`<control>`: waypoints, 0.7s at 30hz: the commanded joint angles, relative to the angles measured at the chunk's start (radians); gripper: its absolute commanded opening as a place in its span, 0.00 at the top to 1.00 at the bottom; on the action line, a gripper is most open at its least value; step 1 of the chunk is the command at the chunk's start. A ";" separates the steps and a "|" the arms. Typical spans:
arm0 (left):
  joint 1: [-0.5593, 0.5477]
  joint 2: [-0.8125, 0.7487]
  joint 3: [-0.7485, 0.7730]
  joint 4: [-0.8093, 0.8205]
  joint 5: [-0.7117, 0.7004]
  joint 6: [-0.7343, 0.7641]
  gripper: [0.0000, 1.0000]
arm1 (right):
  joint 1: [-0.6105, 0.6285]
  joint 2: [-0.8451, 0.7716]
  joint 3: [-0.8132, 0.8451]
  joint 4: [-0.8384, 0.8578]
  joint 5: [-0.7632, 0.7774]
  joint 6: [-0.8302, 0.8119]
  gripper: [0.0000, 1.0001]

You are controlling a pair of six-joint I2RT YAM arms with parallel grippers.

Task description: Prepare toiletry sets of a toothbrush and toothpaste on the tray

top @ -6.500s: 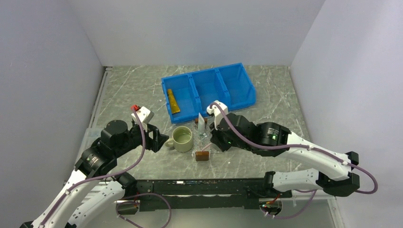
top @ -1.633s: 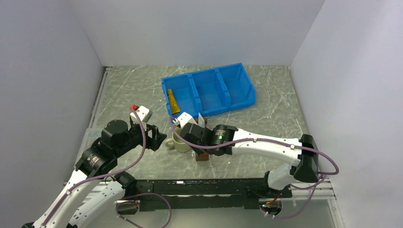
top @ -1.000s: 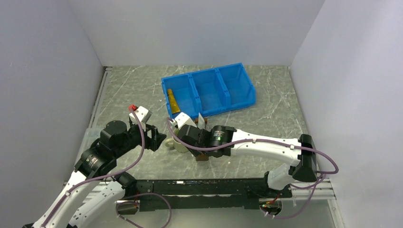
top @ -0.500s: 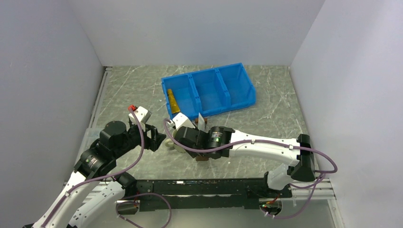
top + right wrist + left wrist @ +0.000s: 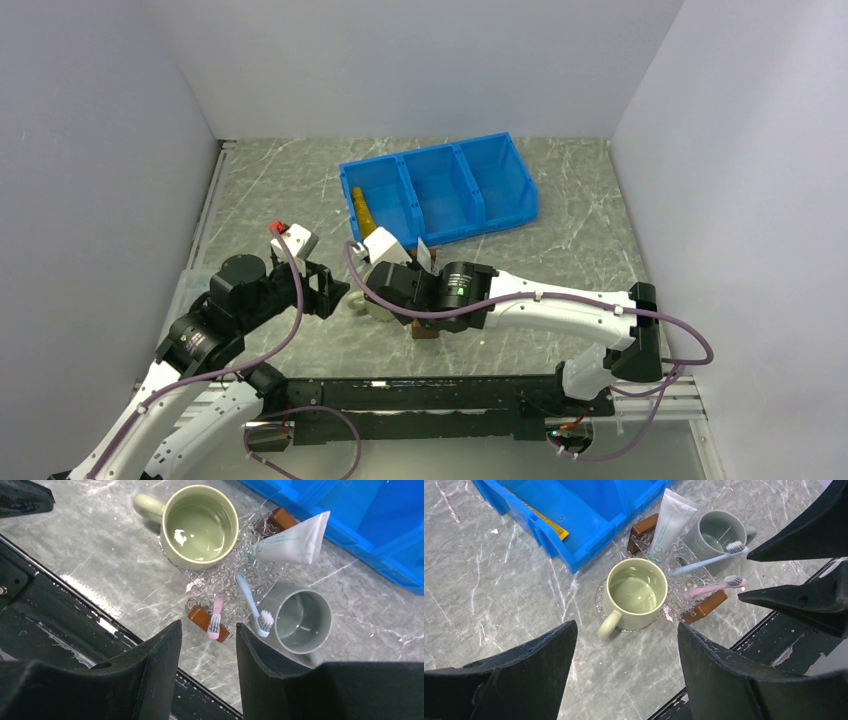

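The top view shows the desk [image 5: 280,190], the blue bin [image 5: 480,225] and both arms. There the right arm [image 5: 540,300] covers the tray, and only one brown handle [image 5: 426,329] shows clearly. Both wrist views show the tray [image 5: 225,582] uncovered: a clear sheet with a brown block at each end.

The left gripper [image 5: 624,632] is spread wide and holds nothing. In its own view the tray lies ahead, between its fingers. The right gripper [image 5: 207,630] is also parted and empty, and the tray's near handle lies in line between its fingers.

The green mug [image 5: 201,526] stands on one long edge of the tray. The grey mug [image 5: 298,621] stands at the opposite edge; whether its base rests on the sheet cannot be told.

- The white toothpaste tube [image 5: 294,543] stands on the tray by the far handle.
- The orange toothpaste tube [image 5: 362,212] lies in the leftmost bin compartment, well apart from both grippers.
- The blue toothbrush [image 5: 248,600] stands on the tray with its bristles at the grey mug's rim.
- The pink toothbrush [image 5: 217,614] stands on the tray with its bristle end over the near handle.

Both wrist views cut off the bin.
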 commanded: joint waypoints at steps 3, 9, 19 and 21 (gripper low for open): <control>0.004 -0.002 -0.003 0.014 -0.002 -0.005 0.21 | 0.006 -0.022 0.071 -0.024 0.112 0.016 0.53; 0.004 -0.002 -0.006 0.018 -0.025 -0.012 0.20 | 0.005 -0.075 0.046 0.008 0.199 0.012 0.44; 0.006 0.004 -0.004 0.011 -0.086 -0.017 0.14 | -0.037 -0.179 -0.040 0.095 0.283 -0.032 0.30; 0.005 0.003 -0.005 0.011 -0.116 -0.019 0.12 | -0.061 -0.209 -0.071 0.122 0.290 -0.043 0.29</control>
